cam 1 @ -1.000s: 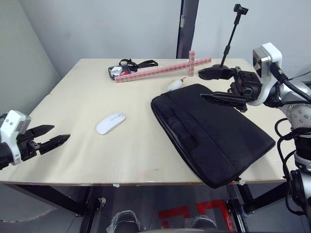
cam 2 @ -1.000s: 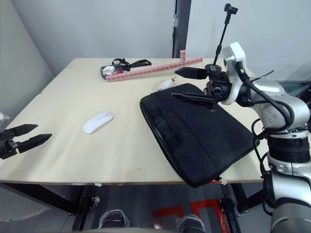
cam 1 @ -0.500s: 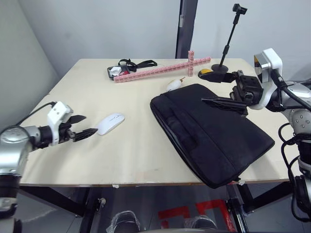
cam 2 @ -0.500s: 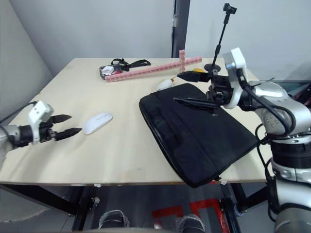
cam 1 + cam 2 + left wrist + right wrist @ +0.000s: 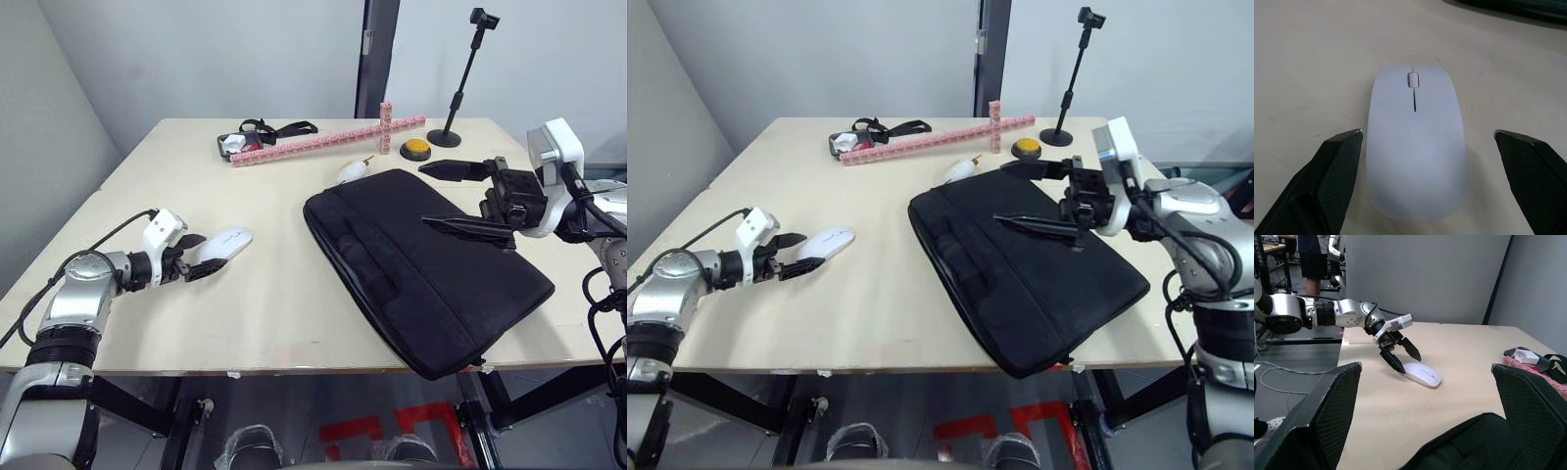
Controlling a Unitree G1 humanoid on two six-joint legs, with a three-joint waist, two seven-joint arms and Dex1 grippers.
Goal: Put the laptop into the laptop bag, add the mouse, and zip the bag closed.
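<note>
Left gripper (image 5: 199,258) spread around the mouse (image 5: 223,246), right gripper (image 5: 468,197) spread over the bag (image 5: 421,264).

The white mouse lies flat on the left side of the table (image 5: 294,313), well apart from the bag. The left gripper sits low at the near end of the mouse, with one black finger on each side; the fingers do not squeeze it. The black bag lies flat on the right side of the table, with one corner hanging over the near edge. The right gripper hangs above the far right part of the bag, fingers wide apart, gripping nothing. Far back lie a pink block stick (image 5: 328,142), a yellow button (image 5: 416,148) and a black stand (image 5: 458,98). A small white toy (image 5: 353,171) peeks out just behind the bag.
</note>
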